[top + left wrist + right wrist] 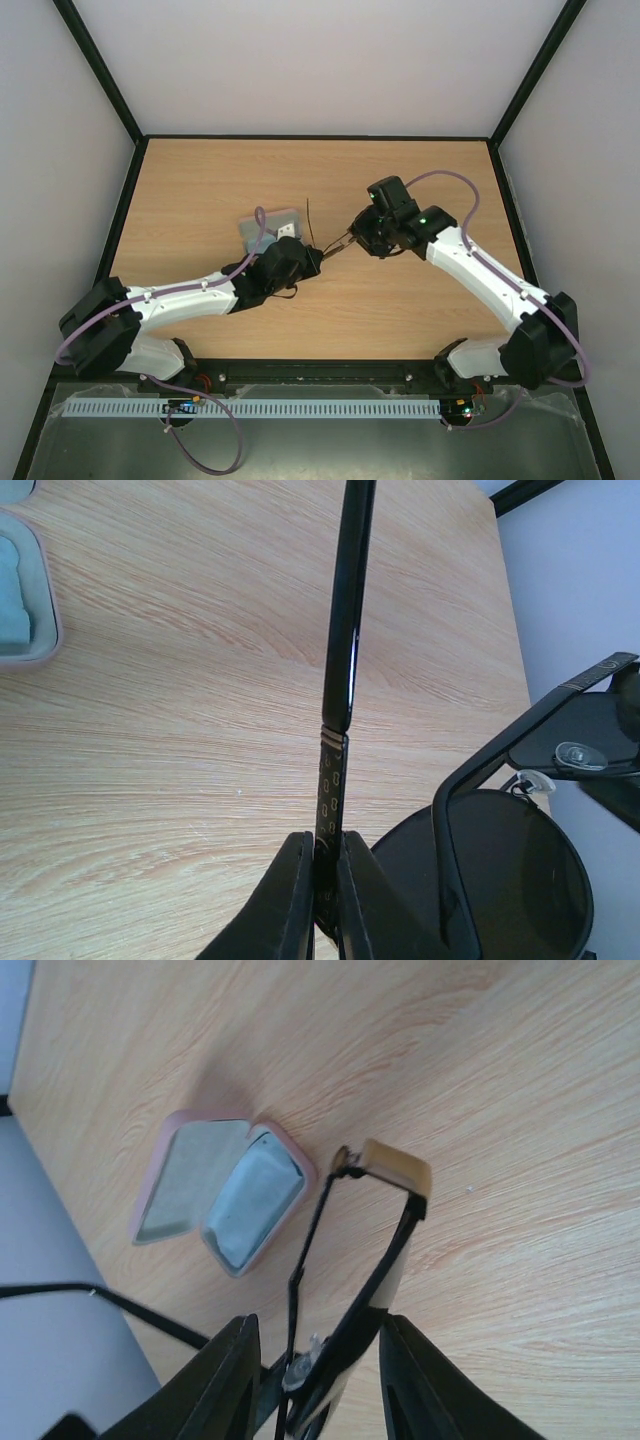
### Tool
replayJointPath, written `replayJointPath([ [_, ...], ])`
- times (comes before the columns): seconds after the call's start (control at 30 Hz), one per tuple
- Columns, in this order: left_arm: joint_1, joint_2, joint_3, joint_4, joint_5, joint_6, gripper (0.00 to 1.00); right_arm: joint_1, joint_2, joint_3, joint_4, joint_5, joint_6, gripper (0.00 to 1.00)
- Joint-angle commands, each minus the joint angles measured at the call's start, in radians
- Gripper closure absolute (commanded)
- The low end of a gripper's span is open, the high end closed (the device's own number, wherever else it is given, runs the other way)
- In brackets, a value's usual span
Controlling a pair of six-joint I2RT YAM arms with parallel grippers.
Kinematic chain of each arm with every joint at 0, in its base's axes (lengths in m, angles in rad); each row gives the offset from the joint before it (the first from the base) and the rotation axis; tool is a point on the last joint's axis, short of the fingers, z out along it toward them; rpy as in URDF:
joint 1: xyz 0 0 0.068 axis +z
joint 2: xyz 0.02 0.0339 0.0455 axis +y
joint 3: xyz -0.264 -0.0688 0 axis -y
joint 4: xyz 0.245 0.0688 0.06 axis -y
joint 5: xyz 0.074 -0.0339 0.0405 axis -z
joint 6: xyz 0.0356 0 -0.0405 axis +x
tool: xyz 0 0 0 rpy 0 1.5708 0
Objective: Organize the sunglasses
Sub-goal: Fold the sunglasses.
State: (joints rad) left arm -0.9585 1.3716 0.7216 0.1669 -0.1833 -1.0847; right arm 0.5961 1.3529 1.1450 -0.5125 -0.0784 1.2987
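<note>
Left claw [322, 900] is clamped on one arm of the sunglasses [520, 880], held above the counter [180, 730] between both arms. Right claw [310, 1360] stands apart around the frame; contact is unclear. Small marks on the gripped arm are unreadable. An open pink case [215, 1190] holding a blue cloth [255, 1200] lies nearby.

Between the spread fingers of the right gripper [315, 1380] the sunglasses [350, 1290] reach up over the wooden table [500, 1080], a tan-tipped arm uppermost, just beside the open pink case [220, 1188] lying flat.
</note>
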Motion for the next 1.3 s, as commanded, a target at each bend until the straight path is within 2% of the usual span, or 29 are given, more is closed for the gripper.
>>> replayJointPath([
  [0.0,0.012,-0.028,0.006,-0.014,0.019,0.01,0.98,-0.005,-0.09,-0.025,0.01,-0.011,-0.041,0.64],
  [0.17,0.033,-0.045,-0.014,-0.014,0.038,0.0,0.98,-0.005,-0.153,-0.11,0.058,-0.056,-0.046,0.63],
  [0.27,0.036,-0.053,-0.021,-0.017,0.035,-0.004,0.98,-0.005,-0.159,-0.125,0.046,-0.066,-0.044,0.59],
  [0.37,0.035,-0.048,-0.023,-0.011,0.032,-0.007,0.98,-0.005,-0.156,-0.145,0.058,-0.082,-0.013,0.51],
  [0.43,0.035,-0.04,-0.021,-0.013,0.031,-0.007,0.98,-0.005,-0.144,-0.142,0.06,-0.086,-0.002,0.51],
  [0.73,0.033,-0.04,-0.021,-0.017,0.03,-0.015,0.98,0.027,-0.036,-0.055,0.034,-0.004,-0.012,0.49],
  [1.03,0.035,-0.051,-0.018,-0.031,0.042,-0.017,0.98,0.033,-0.013,-0.016,-0.025,0.096,-0.05,0.45],
  [1.17,0.035,-0.058,-0.019,-0.036,0.041,-0.017,0.98,0.011,-0.04,-0.059,-0.025,0.11,-0.048,0.44],
  [1.27,0.035,-0.068,-0.021,-0.039,0.039,-0.019,0.98,-0.014,-0.072,-0.102,-0.005,0.086,-0.051,0.36],
])
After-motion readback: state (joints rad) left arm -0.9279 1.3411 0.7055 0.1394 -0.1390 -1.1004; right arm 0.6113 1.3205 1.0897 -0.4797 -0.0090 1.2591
